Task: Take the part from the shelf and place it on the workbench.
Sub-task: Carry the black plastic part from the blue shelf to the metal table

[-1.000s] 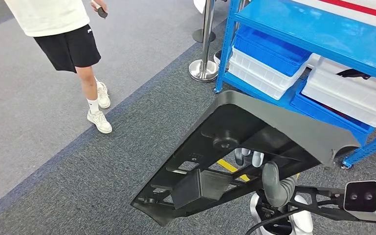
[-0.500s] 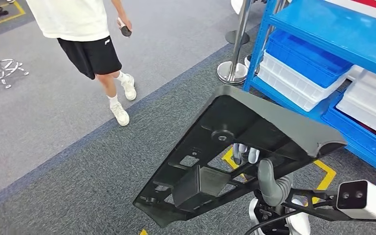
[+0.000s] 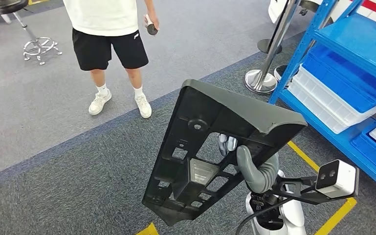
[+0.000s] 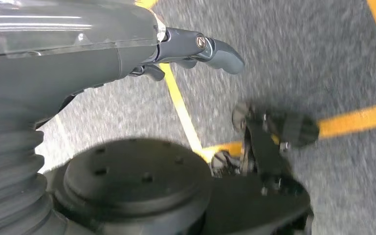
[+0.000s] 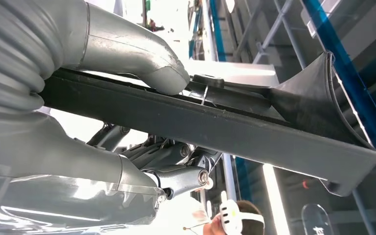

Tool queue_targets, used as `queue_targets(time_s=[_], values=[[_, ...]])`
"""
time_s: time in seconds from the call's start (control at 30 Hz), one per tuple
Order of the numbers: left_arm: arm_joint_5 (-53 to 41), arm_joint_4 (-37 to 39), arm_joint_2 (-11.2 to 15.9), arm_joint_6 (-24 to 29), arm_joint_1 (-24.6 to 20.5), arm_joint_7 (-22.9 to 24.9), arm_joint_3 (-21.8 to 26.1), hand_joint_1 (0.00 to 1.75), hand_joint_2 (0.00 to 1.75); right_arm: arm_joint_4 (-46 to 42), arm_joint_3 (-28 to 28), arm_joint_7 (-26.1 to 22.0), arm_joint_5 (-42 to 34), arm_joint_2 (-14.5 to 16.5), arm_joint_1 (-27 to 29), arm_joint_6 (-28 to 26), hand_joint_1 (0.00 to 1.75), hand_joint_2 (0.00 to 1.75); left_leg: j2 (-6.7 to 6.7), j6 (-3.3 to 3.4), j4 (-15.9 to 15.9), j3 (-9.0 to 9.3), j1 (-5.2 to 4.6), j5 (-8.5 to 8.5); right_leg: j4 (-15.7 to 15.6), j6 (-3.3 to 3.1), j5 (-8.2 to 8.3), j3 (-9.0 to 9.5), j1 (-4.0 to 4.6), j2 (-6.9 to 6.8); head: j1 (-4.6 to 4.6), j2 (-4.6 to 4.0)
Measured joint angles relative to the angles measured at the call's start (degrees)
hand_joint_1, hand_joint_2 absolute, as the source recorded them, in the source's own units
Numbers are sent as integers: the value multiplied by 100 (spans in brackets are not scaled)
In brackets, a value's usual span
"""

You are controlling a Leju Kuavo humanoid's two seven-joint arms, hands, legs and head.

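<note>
- The part (image 3: 215, 142), a large black moulded panel with ribs and cut-outs, is held up in front of the body, tilted on edge, well clear of the grey carpet (image 3: 78, 166)
- It is gripped by the right hand (image 3: 252, 164): in the head view the grey thumb is seen pressed on the near face and pale fingers (image 3: 227, 143) show through a cut-out from behind
- In the right wrist view the part (image 5: 225, 122) is seen edge-on as a dark bar, clamped between the thumb above and the silver-grey fingers (image 5: 181, 174) below
- The left hand (image 4: 195, 46) is seen hanging over the floor and a yellow floor line (image 4: 181, 107); nothing is held in it, though whether its fingers are spread or curled cannot be told from the little that is visible
- The blue shelf (image 3: 332, 132) with its white and blue bins stands to the right, apart from the part, so the first step, taking the part off the shelf, is judged done
- A workbench is not seen in these pictures, so the carry to it and the setting-down are judged still to be done
- A person (image 3: 110, 44) in a white shirt and black shorts stands ahead on the lighter floor, holding a small dark object; room must be kept from them during the carry
</note>
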Motion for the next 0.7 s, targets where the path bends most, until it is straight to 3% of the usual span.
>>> queue_targets(time_s=[0.03,0.07,0.1,0.17,0.23,0.3,0.37,0.43,0.5,0.53,0.57,0.6,0.63,0.7], values=[[0,1,-11,-24,4,5,1,0,175,25,1,17,-34,-4,-4,-19,175,175,-75,-3,11,-2,0,-2,73,1,54,-61,-1,12,-1,-1],[0,1,-20,-47,7,15,1,0,175,51,4,33,-83,-9,-13,-49,175,175,-152,-9,29,-1,1,-6,-78,-3,220,-13,-4,25,-1,-1],[1,2,-28,-73,8,28,2,0,175,76,16,43,-144,-19,-23,-99,175,175,-226,-22,52,-1,6,-15,-414,-10,456,125,-10,75,0,-1],[13,2,-31,-112,5,49,2,0,175,119,64,11,-262,-57,-31,-233,175,175,-361,-66,113,-29,8,-39,-1104,-26,783,416,-29,314,0,0],[71,2,-17,-102,12,13,5,0,175,151,130,-42,-360,-107,-25,-303,175,175,-463,-126,144,-80,13,-41,-1362,-47,841,507,-25,446,-2,0],[184,0,17,-22,30,-87,32,0,175,190,188,-64,-461,-137,-44,-255,175,175,-526,-191,139,-116,23,-30,-1392,-96,862,507,-20,343,-2,0],[306,-3,55,68,37,-190,89,0,175,252,231,-63,-565,-144,-106,-161,175,175,-326,-252,295,-193,12,-126,-1438,-163,878,543,-37,219,-13,0],[384,-4,71,110,20,-253,144,0,175,320,246,-56,-632,-149,-161,-102,175,175,-20,-307,862,-465,17,-418,-1460,-209,872,570,-32,70,-26,0],[436,-5,79,124,14,-349,180,0,175,406,247,-47,-662,-157,-193,-73,175,175,82,-346,1568,-830,47,-686,-1459,-229,856,574,-16,-91,-28,-1],[470,-5,86,136,20,-432,199,0,175,456,247,-45,-670,-160,-213,-59,175,175,100,-357,1735,-921,60,-705,-1458,-231,848,576,-13,-166,-29,-1],[502,-5,94,149,28,-531,221,0,175,502,247,-52,-671,-161,-236,-46,175,175,116,-361,1675,-895,66,-618,-1457,-226,840,581,-11,-233,-29,-1],[533,-5,103,155,33,-624,245,0,175,538,247,-64,-664,-161,-262,-37,175,175,152,-356,1396,-749,69,-451,-1457,-217,829,593,-11,-296,-29,0],[554,-5,114,155,35,-696,265,0,175,560,247,-80,-653,-161,-287,-33,175,175,248,-341,988,-531,65,-259,-1457,-202,816,611,-9,-354,-30,0],[584,-5,133,127,20,-763,292,0,175,574,251,-115,-625,-161,-324,-43,175,175,474,-271,316,-175,13,-46,-1456,-156,787,643,17,-458,-27,0]])
